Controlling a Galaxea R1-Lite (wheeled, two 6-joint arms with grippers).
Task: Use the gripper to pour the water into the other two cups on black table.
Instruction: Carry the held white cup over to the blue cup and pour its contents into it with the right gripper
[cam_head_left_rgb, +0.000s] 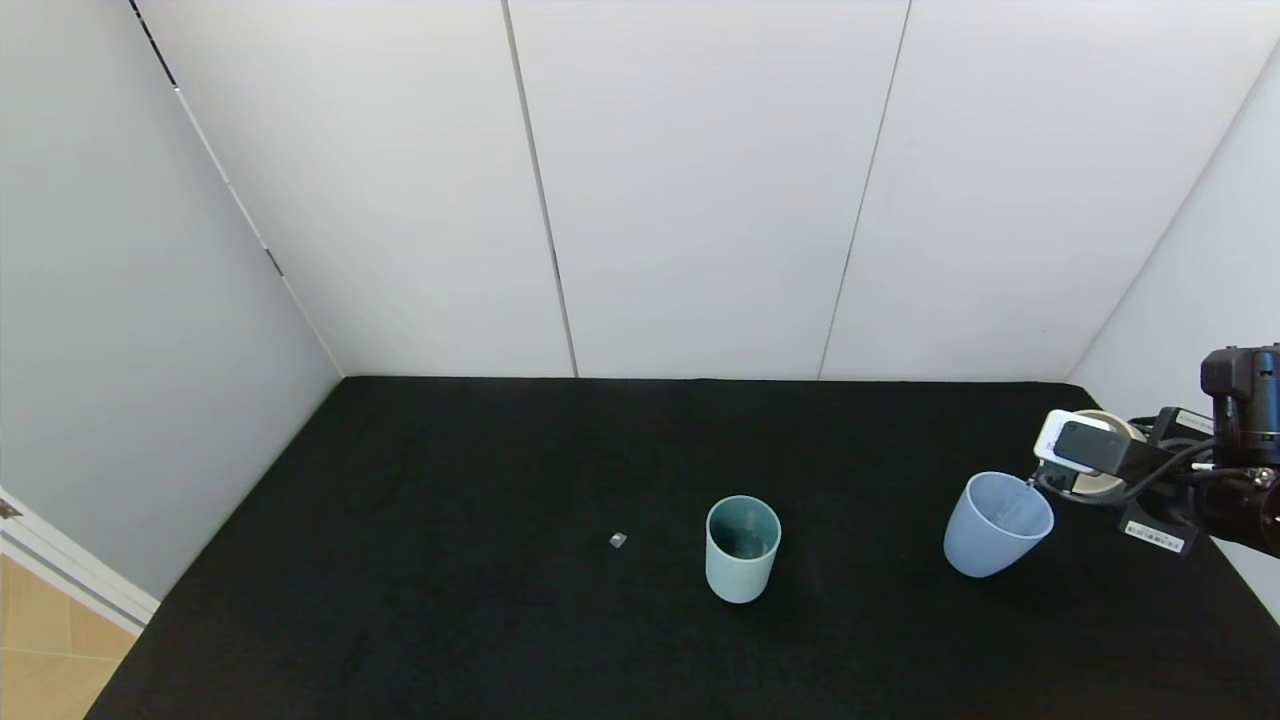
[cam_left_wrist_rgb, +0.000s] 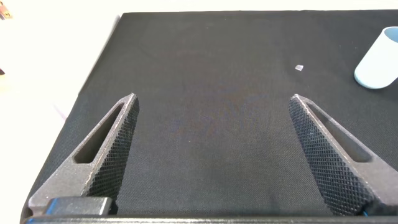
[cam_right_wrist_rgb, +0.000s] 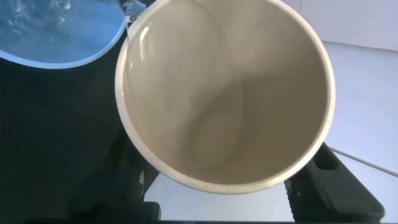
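A teal-green cup (cam_head_left_rgb: 742, 550) stands upright mid-table on the black table (cam_head_left_rgb: 450, 620). A periwinkle-blue cup (cam_head_left_rgb: 995, 525) stands to its right. My right gripper (cam_head_left_rgb: 1095, 470) is shut on a beige cup (cam_head_left_rgb: 1112, 428) and holds it tipped, with its lip over the blue cup's rim. In the right wrist view the beige cup (cam_right_wrist_rgb: 224, 93) fills the frame between the gripper's (cam_right_wrist_rgb: 221, 186) fingers. Water (cam_right_wrist_rgb: 134, 25) runs off the beige cup's lip into the blue cup (cam_right_wrist_rgb: 56, 31), where it ripples. My left gripper (cam_left_wrist_rgb: 211, 102) hovers open and empty over bare cloth.
A small grey bit (cam_head_left_rgb: 618, 540) lies on the cloth left of the teal cup; it also shows in the left wrist view (cam_left_wrist_rgb: 299, 67), with a cup (cam_left_wrist_rgb: 379, 59) beside it. White walls close the table at the back and both sides.
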